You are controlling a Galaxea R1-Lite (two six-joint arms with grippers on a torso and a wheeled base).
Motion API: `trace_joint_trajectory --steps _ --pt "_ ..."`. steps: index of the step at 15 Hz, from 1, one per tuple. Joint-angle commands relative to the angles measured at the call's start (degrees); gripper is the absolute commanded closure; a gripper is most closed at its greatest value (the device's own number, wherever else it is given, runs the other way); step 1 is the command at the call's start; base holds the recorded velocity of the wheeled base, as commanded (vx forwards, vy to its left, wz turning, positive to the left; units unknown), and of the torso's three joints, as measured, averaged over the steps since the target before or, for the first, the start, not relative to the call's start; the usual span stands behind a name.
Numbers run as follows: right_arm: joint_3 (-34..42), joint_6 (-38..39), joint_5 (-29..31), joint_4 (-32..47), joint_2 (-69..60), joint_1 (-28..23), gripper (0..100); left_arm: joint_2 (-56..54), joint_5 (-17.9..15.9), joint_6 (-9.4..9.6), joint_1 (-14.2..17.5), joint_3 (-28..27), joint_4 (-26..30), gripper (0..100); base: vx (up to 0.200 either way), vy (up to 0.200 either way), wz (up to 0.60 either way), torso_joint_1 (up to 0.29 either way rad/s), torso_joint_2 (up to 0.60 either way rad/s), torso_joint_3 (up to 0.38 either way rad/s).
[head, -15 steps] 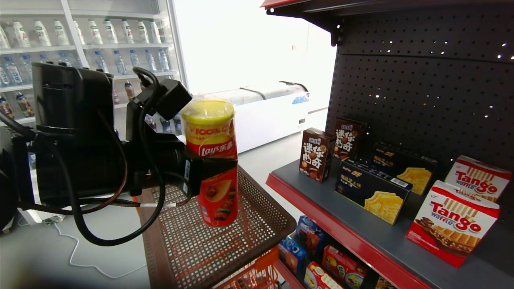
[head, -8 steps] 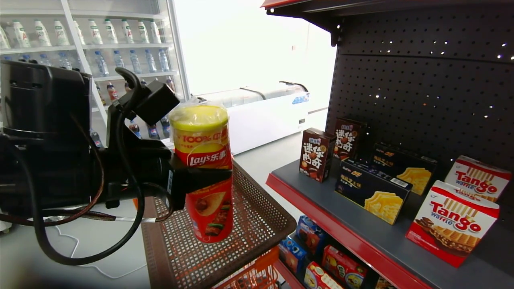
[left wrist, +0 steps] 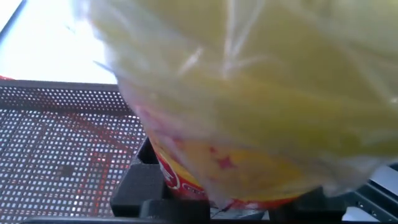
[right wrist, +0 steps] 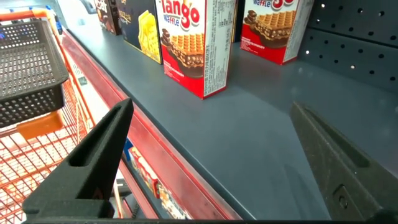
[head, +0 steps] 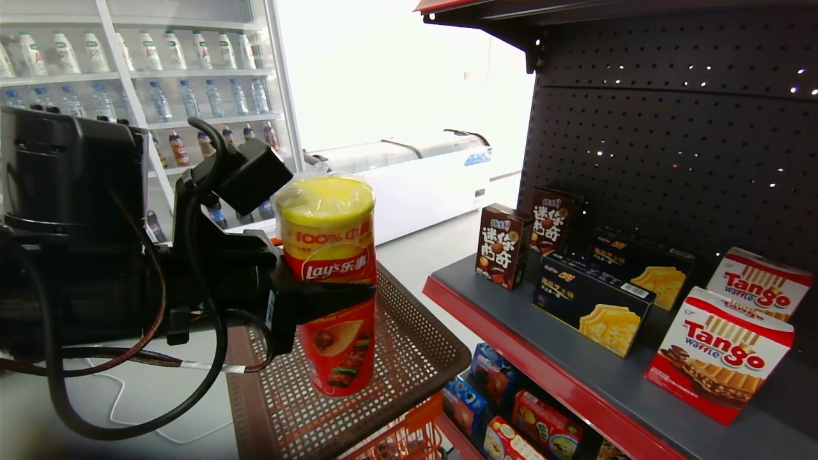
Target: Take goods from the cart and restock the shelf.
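Your left gripper (head: 329, 300) is clamped around the middle of the chip can (head: 327, 220) — upright, held above the cart's mesh basket (head: 422, 345), left of the shelf (head: 575, 377). Your right gripper (right wrist: 211, 168) hangs spread wide over the shelf board, near the wafer boxes (right wrist: 193, 43).
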State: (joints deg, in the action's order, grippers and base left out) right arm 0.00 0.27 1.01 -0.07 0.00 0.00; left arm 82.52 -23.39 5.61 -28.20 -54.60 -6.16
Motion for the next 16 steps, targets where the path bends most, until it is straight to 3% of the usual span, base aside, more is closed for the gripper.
trace_joint_trajectory --steps 1,7,16 --pt "0.0 0.0 0.0 0.0 0.0 0.0 0 0.4 -0.1 0.02 -0.1 -0.1 -0.1 100 0.0 0.0 -0.6 0.002 0.0 0.002" --pt "0.0 0.0 0.0 0.0 0.0 0.0 0 1.9 -0.1 0.02 -0.1 -0.9 -0.3 100 0.0 0.0 -0.6 0.003 0.01 0.004" --pt "0.0 0.0 0.0 0.0 0.0 0.0 0 2.2 -0.1 -0.25 -2.7 -1.7 -1.8 100 0.0 0.0 0.0 0.0 0.0 0.0"
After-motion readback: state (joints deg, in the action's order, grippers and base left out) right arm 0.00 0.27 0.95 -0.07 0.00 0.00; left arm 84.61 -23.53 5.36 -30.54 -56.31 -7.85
